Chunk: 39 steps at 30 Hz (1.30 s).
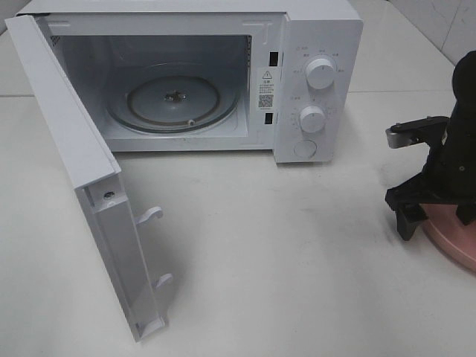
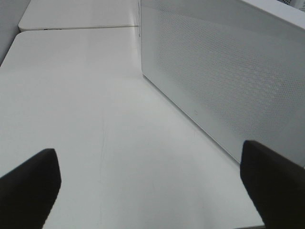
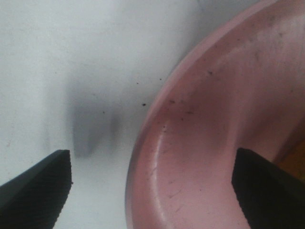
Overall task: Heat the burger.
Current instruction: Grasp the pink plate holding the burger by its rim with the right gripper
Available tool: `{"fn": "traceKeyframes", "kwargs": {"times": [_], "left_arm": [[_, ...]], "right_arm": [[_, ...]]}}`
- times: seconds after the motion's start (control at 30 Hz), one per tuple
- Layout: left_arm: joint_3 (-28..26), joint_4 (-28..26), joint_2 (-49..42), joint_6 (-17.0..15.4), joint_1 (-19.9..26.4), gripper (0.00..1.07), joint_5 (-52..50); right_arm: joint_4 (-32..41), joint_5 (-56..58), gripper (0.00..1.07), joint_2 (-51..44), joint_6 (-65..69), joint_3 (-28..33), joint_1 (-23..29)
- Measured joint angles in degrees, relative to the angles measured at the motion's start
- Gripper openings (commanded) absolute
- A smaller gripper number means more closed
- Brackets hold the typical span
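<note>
The burger is hidden in all views; only a brown sliver shows at the edge of the right wrist view, and I cannot tell what it is. At the table's right edge lies a pink plate [image 1: 454, 242], seen close up as the plate [image 3: 214, 119]. My right gripper [image 1: 435, 219] hangs open right over its left rim. In its wrist view the right gripper [image 3: 152, 191] has one finger over the table and the other over the plate's hollow, holding nothing. My left gripper [image 2: 150, 186] is open and empty above the table.
A white microwave [image 1: 320, 44] stands at the back with its door [image 1: 67, 126] swung wide to the left, showing a bare glass turntable [image 1: 175, 97]. Its perforated door runs beside the left gripper. White table [image 1: 282, 260] lies in front.
</note>
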Motion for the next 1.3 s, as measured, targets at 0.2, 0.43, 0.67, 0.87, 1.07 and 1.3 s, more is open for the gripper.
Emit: {"fn": "traceKeyframes", "kwargs": {"times": [0.2, 0.43, 0.67, 0.87, 1.07, 1.3], "left_arm": [[0.0, 0.1, 0.0, 0.0, 0.0, 0.96, 0.0], [0.0, 0.1, 0.0, 0.0, 0.0, 0.96, 0.0], [0.0, 0.1, 0.0, 0.0, 0.0, 0.96, 0.0], [0.0, 0.1, 0.0, 0.0, 0.0, 0.96, 0.0], [0.0, 0.1, 0.0, 0.0, 0.0, 0.96, 0.0], [0.0, 0.1, 0.0, 0.0, 0.0, 0.96, 0.0]], "right_arm": [[-1.3, -1.0, 0.85, 1.4, 0.5, 0.0, 0.0], [-2.9, -2.2, 0.84, 2.0, 1.7, 0.0, 0.0], [-2.9, -2.2, 0.81, 2.0, 1.7, 0.0, 0.0], [-2.7, -2.2, 0.7, 2.1, 2.0, 0.0, 0.0], [-2.7, -2.2, 0.46, 2.3, 5.6, 0.0, 0.0], [-3.0, -2.1, 0.05, 2.5, 8.9, 0.0, 0.0]]}}
